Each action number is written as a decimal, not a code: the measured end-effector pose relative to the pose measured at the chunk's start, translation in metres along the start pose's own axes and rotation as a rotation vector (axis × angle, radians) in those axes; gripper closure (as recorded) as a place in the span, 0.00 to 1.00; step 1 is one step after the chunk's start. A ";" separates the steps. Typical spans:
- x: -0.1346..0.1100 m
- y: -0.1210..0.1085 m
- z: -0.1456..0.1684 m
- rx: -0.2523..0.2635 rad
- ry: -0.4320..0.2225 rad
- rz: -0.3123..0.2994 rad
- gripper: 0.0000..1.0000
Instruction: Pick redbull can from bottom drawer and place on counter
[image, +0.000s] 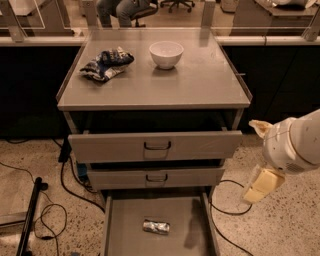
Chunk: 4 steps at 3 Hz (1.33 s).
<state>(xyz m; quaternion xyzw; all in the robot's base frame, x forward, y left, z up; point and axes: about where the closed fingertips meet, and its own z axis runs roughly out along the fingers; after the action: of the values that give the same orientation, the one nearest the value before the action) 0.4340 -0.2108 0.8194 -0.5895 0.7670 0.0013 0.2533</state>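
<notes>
The redbull can (156, 227) lies on its side in the middle of the open bottom drawer (122, 225), a flat grey tray pulled out at the foot of the cabinet. The counter (190, 85) is the grey cabinet top above the three drawers. My gripper (265, 170) hangs at the right of the cabinet, outside it, at about the height of the counter. It is above and to the right of the can and apart from it. It holds nothing that I can see.
A white bowl (166, 53) and a blue-and-white cloth bundle (106, 63) sit at the back of the counter. The top drawer (156, 145) stands partly pulled out, overhanging the middle drawer (156, 177). Black cables (50, 215) run over the floor at left and right.
</notes>
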 end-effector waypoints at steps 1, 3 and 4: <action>0.000 0.000 0.000 0.000 0.000 0.000 0.00; -0.008 0.024 0.028 -0.060 -0.005 -0.060 0.00; 0.003 0.054 0.085 -0.126 0.010 -0.091 0.00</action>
<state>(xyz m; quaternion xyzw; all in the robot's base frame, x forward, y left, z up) 0.4180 -0.1718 0.7277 -0.6385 0.7390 0.0353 0.2118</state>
